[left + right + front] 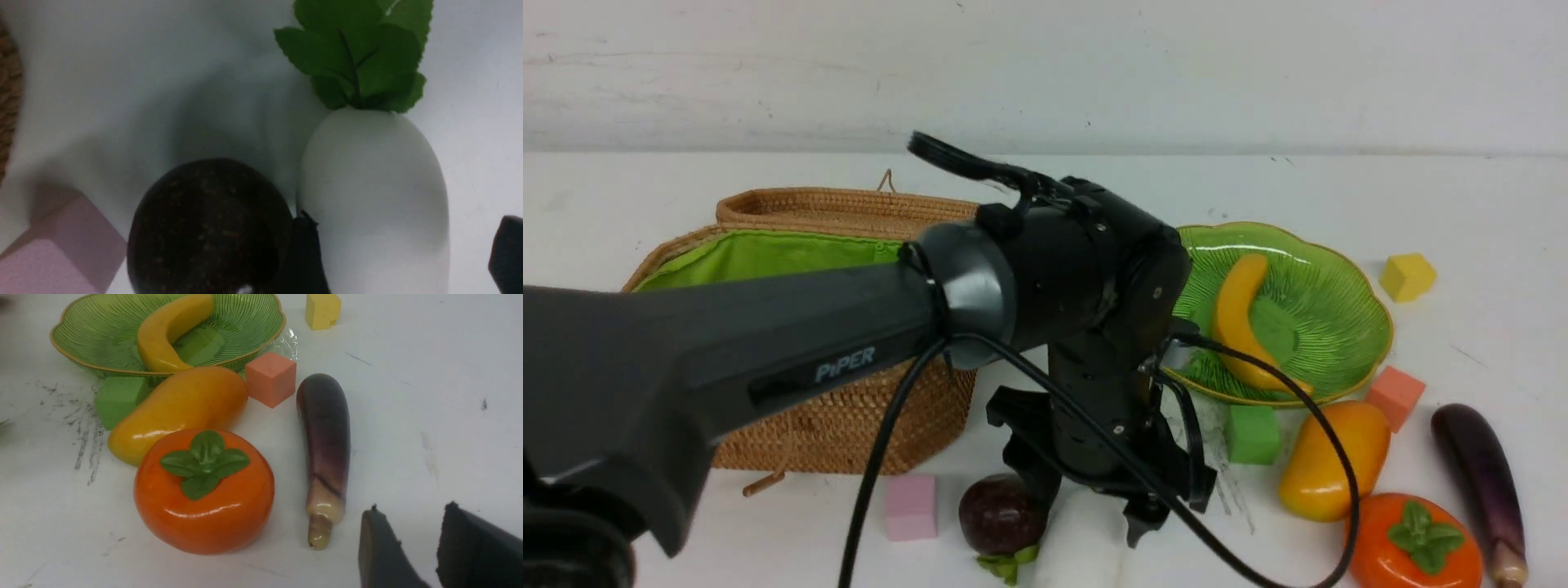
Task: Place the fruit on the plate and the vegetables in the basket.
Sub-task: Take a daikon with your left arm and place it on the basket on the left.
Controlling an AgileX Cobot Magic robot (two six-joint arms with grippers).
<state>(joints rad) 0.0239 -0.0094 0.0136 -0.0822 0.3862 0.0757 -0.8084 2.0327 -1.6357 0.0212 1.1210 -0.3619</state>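
Observation:
The white radish (1082, 539) (372, 196) with green leaves lies near the front edge, touching the dark mangosteen (1001, 514) (208, 228). My left gripper (1094, 510) (404, 253) is down over the radish and open. One finger sits between radish and mangosteen, the other stands apart from the radish's far side. A banana (1241, 322) (171, 332) lies on the green plate (1339, 302) (102, 330). Mango (1331, 461) (179, 408), persimmon (1417, 543) (204, 494) and eggplant (1482, 482) (327, 433) lie on the table. My right gripper (410, 514) hovers near the eggplant's stem, open and empty.
The woven basket (849, 425) with green lining stands open behind my left arm, which hides its inside. Foam cubes lie about: pink (911, 506), green (1252, 433), salmon (1395, 396), yellow (1407, 276). The left arm's cable hangs across the plate's front.

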